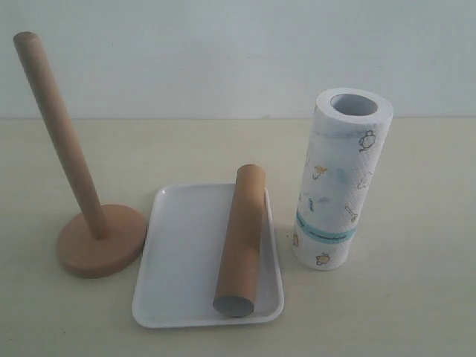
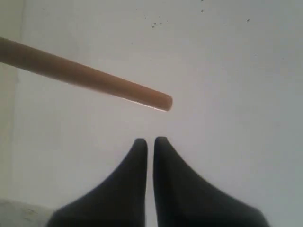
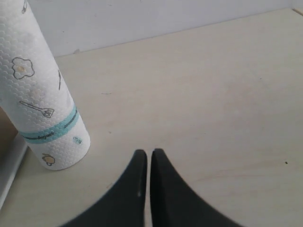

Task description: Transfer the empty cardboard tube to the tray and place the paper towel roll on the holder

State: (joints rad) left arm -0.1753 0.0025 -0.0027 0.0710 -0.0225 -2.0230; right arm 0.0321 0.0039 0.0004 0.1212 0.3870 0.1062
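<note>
Starting at the left: finding the holder (image 1: 100, 249) standing upright on the bench (image 1: 416, 297), with its pole (image 1: 63, 134) bare from disc to rounded top and carrying nothing. Seeing the left claw (image 2: 150, 142) only through its own wrist camera, pressed almost tip to tip, gripping nothing, pointing towards the pole's rounded end while keeping apart from it.

Moving to the middle: finding the tray (image 1: 175, 253) lying flat just beside the holder's disc. Finding the empty cardboard tube (image 1: 242, 238) lying lengthwise in it along the right-hand side, running from the front rim to the back rim, perhaps resting on the latter. Judging the first half of the task done, going by how the tube is lying.

Moving to the right: finding the paper towel roll (image 1: 338, 186) standing on end on the bench just beside the tray, teal band low, hollow core facing up, apparently touching neither tray nor tube. Seeing the right claw (image 3: 149, 152) likewise squeezed to a thin slit, holding nothing, hanging well above the bench and well apart from the roll.

Judging the second half not yet begun: needing to take hold of the roll, carry it across over the tray and thread its core down onto the pole.
</note>
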